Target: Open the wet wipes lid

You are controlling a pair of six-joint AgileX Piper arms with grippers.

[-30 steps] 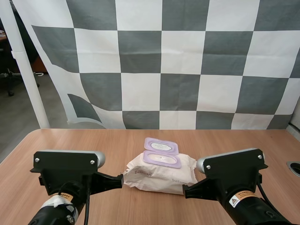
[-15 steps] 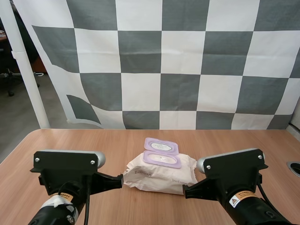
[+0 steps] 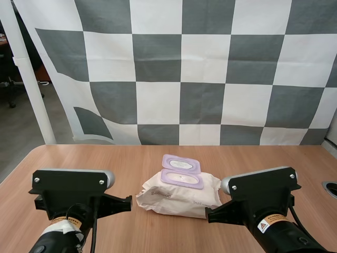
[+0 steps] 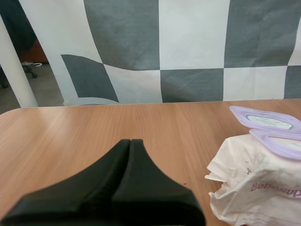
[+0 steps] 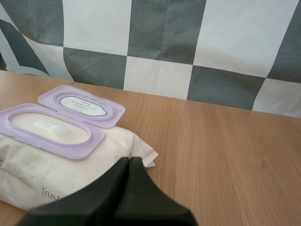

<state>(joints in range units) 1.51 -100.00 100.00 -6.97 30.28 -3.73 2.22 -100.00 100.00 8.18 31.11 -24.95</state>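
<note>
L gripper (image 4: 130,145): fingers pressed together into one wedge, nothing in them, low over the wooden table (image 4: 70,136), near the left end of the wet wipes pack (image 4: 254,188). R gripper (image 5: 129,162): same, closed and empty, tip at the pack's right-front edge; contact can't tell. Pack lies mid-table btwn the arms. Purple lid (image 3: 181,164) is flipped open, flat on the far side of the opening.

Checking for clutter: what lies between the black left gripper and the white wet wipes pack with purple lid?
Only bare wooden table, seen in the left wrist view, separates the left gripper from the wet wipes pack.
</note>
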